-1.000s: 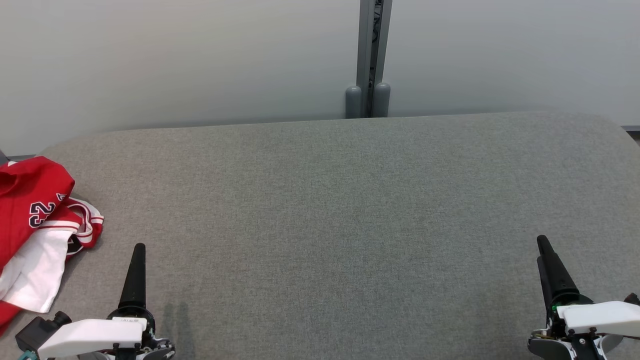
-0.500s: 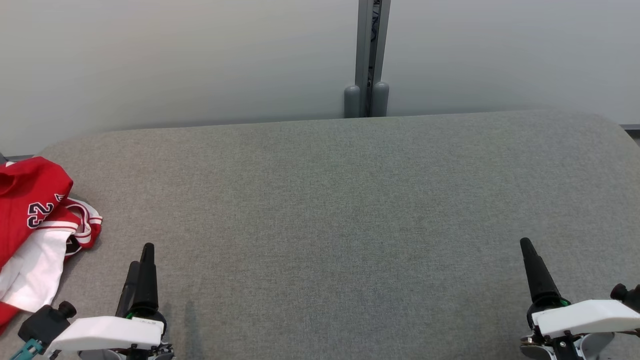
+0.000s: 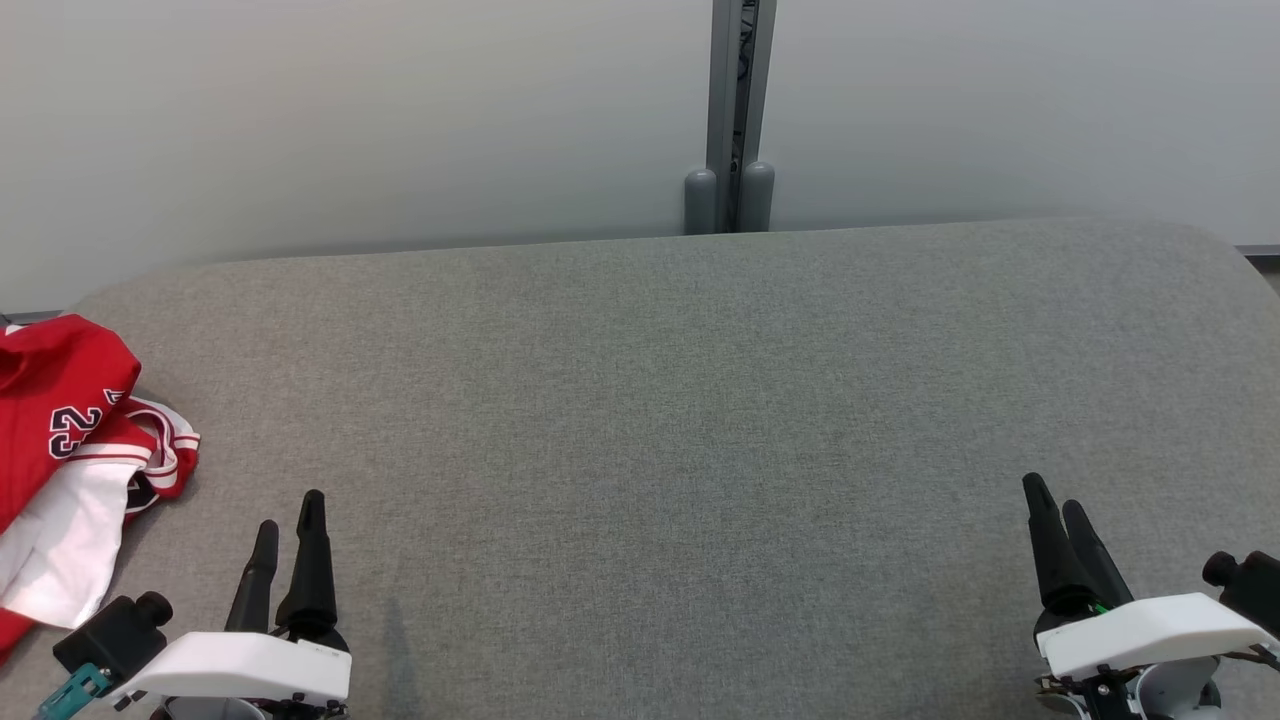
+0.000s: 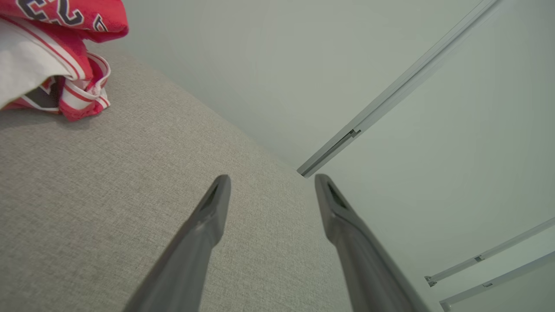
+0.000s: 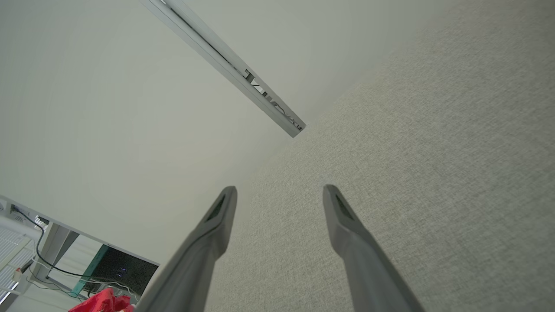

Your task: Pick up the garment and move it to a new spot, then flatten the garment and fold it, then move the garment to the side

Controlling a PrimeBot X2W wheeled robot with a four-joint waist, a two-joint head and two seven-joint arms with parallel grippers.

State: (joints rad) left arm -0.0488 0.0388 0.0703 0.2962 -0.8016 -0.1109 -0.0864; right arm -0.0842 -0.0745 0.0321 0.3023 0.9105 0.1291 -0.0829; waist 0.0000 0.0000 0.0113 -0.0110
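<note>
Both your left hand and right hand hang spread and empty over the grey surface, with the crumpled red garment ahead and outboard of the left hand, so a shallow pinch there could snag one layer and drag the heap off the edge.
</note>
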